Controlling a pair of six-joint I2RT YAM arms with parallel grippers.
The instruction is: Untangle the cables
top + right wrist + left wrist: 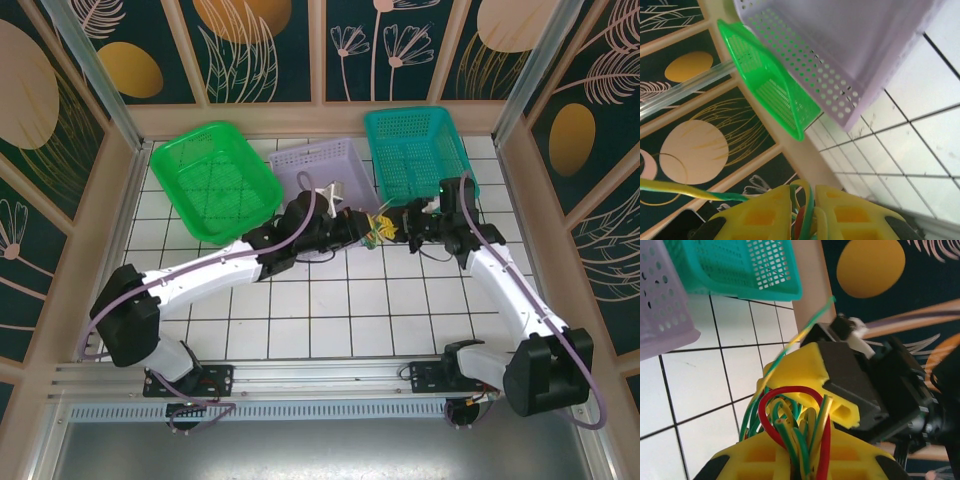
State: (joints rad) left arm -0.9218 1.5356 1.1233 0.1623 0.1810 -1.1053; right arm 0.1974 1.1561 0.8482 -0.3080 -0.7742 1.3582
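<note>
While both arms reach inward, the left gripper (367, 236) and the right gripper (390, 230) meet tip to tip over the far middle of the table (330, 320). The cables (377, 232) hang as a small bunch between them, lifted off the tiles.

Left gripper: yellow fingers drawn together, clamped on the bunch; a red strand (826, 445) loops out of the pinch. Right gripper: fingers nearly touching, also clamped on the bunch; a yellow-green strand (690, 191) trails off sideways from it.

Edges and room:
- Purple basket (320, 160) stands just beyond the left wrist, close.
- Teal basket (375, 150) stands just beyond the meeting point, touching or almost touching the purple one.
- Green basket (255, 160) sits far left, set at an angle, beside the purple one.
- Near side of the grippers: bare tiles as far as the metal rail (300, 372) at the arm bases.

Surface: white square tiles with dark grout. Wooden-framed wall panels (270, 50), dark with gold discs and leaf outlines, close the table in on three sides.
</note>
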